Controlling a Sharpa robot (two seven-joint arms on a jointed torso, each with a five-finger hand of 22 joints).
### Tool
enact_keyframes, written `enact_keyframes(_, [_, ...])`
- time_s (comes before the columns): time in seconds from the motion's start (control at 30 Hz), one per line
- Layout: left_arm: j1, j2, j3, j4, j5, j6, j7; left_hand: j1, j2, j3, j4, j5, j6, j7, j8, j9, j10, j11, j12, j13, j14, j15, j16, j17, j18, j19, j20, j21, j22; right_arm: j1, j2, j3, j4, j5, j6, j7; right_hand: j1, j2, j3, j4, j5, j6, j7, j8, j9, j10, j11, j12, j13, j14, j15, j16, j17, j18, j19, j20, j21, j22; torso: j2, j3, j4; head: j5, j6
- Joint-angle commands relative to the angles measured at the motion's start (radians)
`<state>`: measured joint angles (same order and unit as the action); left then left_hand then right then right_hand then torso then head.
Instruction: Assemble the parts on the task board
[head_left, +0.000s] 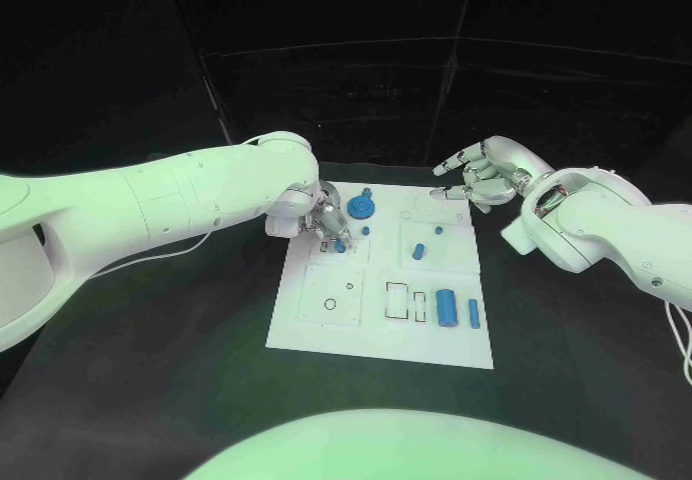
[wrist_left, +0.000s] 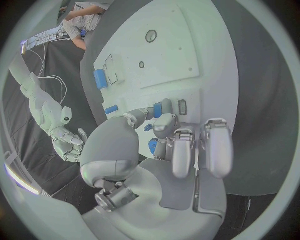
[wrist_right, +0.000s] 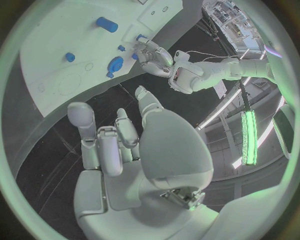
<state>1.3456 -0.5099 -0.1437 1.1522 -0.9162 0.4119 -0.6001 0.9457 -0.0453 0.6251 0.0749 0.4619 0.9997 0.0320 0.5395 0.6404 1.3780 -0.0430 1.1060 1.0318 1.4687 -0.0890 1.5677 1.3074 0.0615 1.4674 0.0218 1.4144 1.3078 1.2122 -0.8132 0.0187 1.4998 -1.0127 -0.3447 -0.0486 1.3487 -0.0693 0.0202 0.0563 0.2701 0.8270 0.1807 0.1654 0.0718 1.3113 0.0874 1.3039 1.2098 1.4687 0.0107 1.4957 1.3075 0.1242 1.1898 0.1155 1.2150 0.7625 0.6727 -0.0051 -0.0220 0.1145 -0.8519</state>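
1. Left hand (head_left: 320, 218): over the task board's far left corner, fingers bent down onto the board. The left wrist view shows a small blue part (wrist_left: 157, 110) at its fingertips; whether it is gripped or only touched I cannot tell.
2. Task board (head_left: 332, 335): white plate at the middle of the black table (head_left: 173, 400).
3. Round blue part (head_left: 361, 209): near the board's far edge, just beside the left hand.
4. Short blue peg (head_left: 418, 251): standing upright at the board's middle, toward the far edge.
5. Small blue piece (head_left: 438, 232): just beyond the peg.
6. Blue cylinder (head_left: 449, 308): near the board's right edge, toward the near corner, with a thinner blue bar (head_left: 473, 313) alongside.
7. Right hand (head_left: 483, 173): beyond the board's far right corner, fingers apart, holding nothing.
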Motion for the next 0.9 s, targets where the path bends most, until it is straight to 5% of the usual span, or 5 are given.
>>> enact_keyframes(0.03, [0.0,0.003,-0.001,-0.004,0.024,0.019,-0.015,-0.022,0.017,0.135,-0.127,-0.018,0.012,-0.003,-0.003,0.004,0.006,0.0,0.009,0.003,0.102,-0.008,0.003,0.263,-0.01,0.023,-0.008,0.004,0.009,0.002,0.001,0.001,0.0,0.001,0.005,0.008,-0.001,0.003,-0.005,-0.002,0.002,0.002,-0.005,0.002,0.0,0.004,-0.001,0.005,-0.001,0.064,-0.002,-0.003,0.091,0.02,-0.005,-0.001,-0.003,-0.001,0.0,-0.0004,0.0004,0.0,-0.002])
enact_keyframes(0.4, [0.001,0.007,-0.001,-0.013,0.054,0.041,-0.018,-0.063,0.05,0.124,-0.113,-0.055,0.019,-0.006,-0.012,0.013,0.008,-0.002,0.022,0.014,0.102,-0.009,0.003,0.263,-0.01,0.022,-0.009,0.004,0.011,0.002,0.002,0.001,-0.001,0.001,0.008,0.009,-0.001,0.003,-0.005,-0.002,0.002,0.002,-0.005,0.003,-0.001,0.004,-0.001,0.004,-0.001,0.063,-0.002,-0.004,0.091,0.02,-0.005,-0.001,-0.003,-0.001,0.0,-0.001,0.0,-0.001,-0.004])
enact_keyframes(0.8, [0.003,0.008,-0.001,-0.019,0.056,0.045,-0.019,-0.072,0.055,0.12,-0.113,-0.066,0.021,-0.006,-0.015,0.015,0.006,-0.002,0.02,0.011,0.102,-0.009,0.003,0.263,-0.01,0.022,-0.009,0.003,0.01,0.002,0.002,0.001,-0.002,0.001,0.009,0.009,0.0,0.003,-0.005,-0.002,0.002,0.001,-0.005,0.003,-0.001,0.003,-0.001,0.004,-0.002,0.063,-0.003,-0.004,0.09,0.02,-0.006,-0.002,-0.004,-0.003,0.0,-0.001,0.0007,-0.002,-0.006])
enact_keyframes(0.9, [0.003,0.007,-0.001,-0.019,0.051,0.041,-0.018,-0.096,0.043,0.07,-0.103,-0.081,0.027,-0.008,-0.018,0.022,0.007,-0.002,0.023,0.013,0.102,-0.009,0.003,0.263,-0.01,0.021,-0.008,0.003,0.011,0.002,0.002,0.001,-0.002,0.001,0.008,0.009,0.001,0.003,-0.005,-0.002,0.002,0.001,-0.005,0.003,-0.001,0.003,-0.001,0.004,-0.002,0.063,-0.003,-0.004,0.09,0.02,-0.006,-0.002,-0.004,-0.003,0.0,-0.001,0.0007,-0.002,-0.006])
